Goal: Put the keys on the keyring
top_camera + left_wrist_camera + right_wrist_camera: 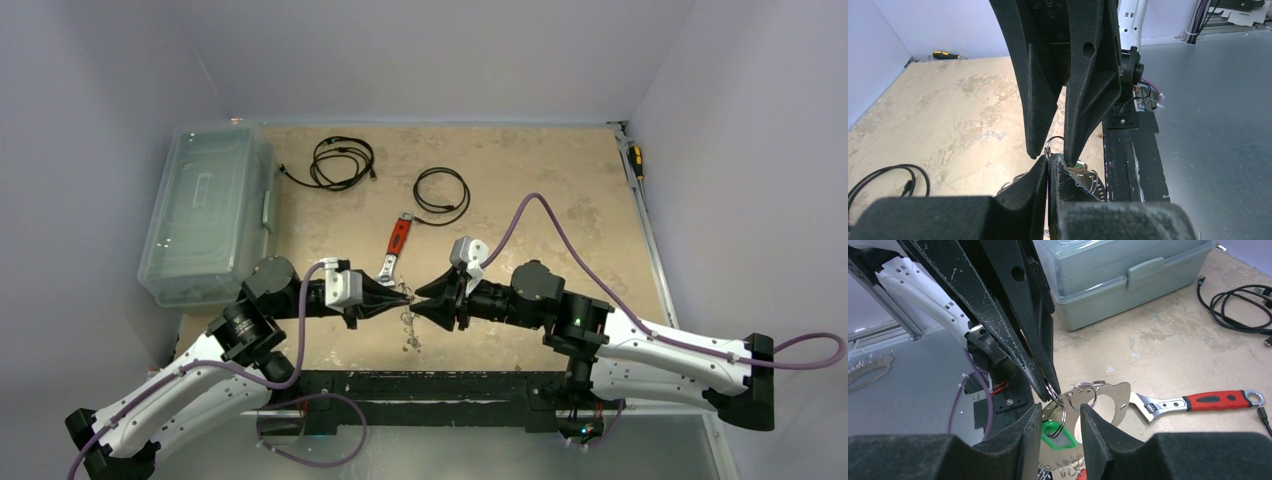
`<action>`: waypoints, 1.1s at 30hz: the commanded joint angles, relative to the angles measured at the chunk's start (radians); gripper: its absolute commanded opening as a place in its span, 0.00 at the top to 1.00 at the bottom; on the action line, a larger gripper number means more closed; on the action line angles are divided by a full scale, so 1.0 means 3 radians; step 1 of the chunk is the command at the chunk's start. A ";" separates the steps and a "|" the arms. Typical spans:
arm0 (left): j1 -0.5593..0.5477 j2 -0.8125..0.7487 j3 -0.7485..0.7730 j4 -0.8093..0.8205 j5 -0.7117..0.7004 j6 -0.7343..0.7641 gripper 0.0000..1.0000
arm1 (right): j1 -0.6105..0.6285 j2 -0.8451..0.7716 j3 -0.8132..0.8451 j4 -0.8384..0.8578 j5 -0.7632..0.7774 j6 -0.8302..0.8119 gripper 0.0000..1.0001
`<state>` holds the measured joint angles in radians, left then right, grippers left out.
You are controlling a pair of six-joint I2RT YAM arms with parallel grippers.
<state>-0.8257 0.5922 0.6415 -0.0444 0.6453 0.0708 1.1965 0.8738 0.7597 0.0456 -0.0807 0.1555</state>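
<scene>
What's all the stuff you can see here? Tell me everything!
table: one, tan, under everything
box: one, see-through grey-green, far left
cables: two, black, coiled, far middle
wrench: one, red handle, just beyond the grippers
screwdriver: one, yellow and black, far right edge
keyring: one, silver, hanging between the grippers
green key: one, green head, by the rings
arms: two, white and black, near edge
left gripper: one, black, shut on the keyring
right gripper: one, black, open around the rings and green key
</scene>
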 commanded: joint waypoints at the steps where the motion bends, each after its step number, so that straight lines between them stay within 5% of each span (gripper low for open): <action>1: 0.0003 -0.0046 0.0091 0.0255 0.0111 -0.0031 1.00 | -0.0009 -0.0039 -0.0007 0.0190 -0.0064 -0.0122 0.64; 33: 0.0005 -0.0047 0.0076 0.0317 0.0292 -0.0071 1.00 | -0.0043 -0.0126 -0.0217 0.0510 -0.0406 -0.0622 0.81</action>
<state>-0.8253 0.5831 0.6415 -0.0196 0.6998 0.0635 1.1900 0.8516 0.7013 0.1513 -0.1772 0.0242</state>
